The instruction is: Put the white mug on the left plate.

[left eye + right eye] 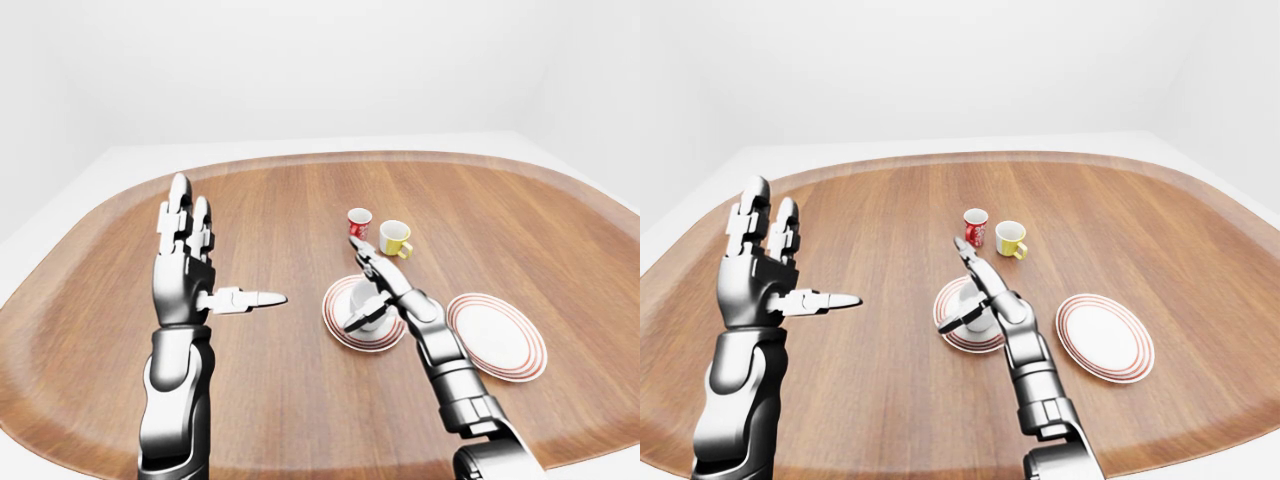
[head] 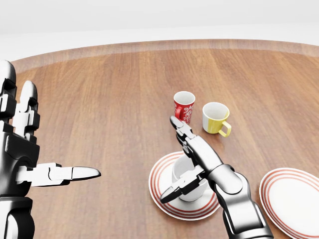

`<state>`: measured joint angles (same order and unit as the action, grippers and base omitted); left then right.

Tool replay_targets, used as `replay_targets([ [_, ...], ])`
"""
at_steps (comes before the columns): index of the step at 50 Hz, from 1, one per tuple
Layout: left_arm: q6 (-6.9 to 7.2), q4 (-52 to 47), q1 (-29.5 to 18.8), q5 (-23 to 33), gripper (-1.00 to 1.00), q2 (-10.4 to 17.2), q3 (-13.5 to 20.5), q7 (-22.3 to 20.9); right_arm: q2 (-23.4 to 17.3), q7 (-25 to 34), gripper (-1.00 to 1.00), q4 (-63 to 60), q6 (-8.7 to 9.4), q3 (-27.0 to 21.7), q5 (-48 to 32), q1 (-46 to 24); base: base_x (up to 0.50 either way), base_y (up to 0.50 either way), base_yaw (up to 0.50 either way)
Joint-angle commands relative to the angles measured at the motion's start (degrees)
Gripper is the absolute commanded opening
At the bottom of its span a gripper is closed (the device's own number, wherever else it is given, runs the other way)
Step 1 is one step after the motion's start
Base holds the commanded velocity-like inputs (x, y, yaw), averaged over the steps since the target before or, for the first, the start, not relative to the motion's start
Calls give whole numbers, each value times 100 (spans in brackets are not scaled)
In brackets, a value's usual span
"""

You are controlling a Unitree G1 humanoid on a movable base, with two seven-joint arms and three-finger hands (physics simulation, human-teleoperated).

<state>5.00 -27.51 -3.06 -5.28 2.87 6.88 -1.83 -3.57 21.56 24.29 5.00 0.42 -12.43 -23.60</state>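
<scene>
The white mug (image 2: 185, 180) stands upright on the left plate (image 2: 158, 185), a white plate with red rings, in the lower middle of the head view. My right hand (image 2: 175, 162) is open over the mug. Its fingers (image 2: 192, 142) stretch straight past the mug's far side and its thumb (image 2: 174, 191) lies against the near side. My left hand (image 1: 228, 248) is open and empty, held up with fingers spread, well to the left of the plate.
A red mug (image 2: 183, 106) and a yellow mug (image 2: 215, 118) stand just above the left plate in the head view. A second ringed plate (image 2: 294, 199) lies at the lower right. The wooden table (image 1: 300, 200) has a raised rim.
</scene>
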Motion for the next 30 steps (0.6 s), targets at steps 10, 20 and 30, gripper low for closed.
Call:
replay_targets([
  [10, 0, 16, 4, -4, 100, 3, 7, 1, 9, 46, 100, -321, 0, 17, 18, 37, 0, 0, 0],
  [20, 0, 11, 10, -7, 100, 5, 15, -3, 42, 127, 100, -769, 0, 48, 57, 77, 0, 0, 0],
  [30, 0, -23, 22, -11, 100, 2, 13, -6, 28, 125, 100, -704, 0, 39, 62, 61, 0, 0, 0],
])
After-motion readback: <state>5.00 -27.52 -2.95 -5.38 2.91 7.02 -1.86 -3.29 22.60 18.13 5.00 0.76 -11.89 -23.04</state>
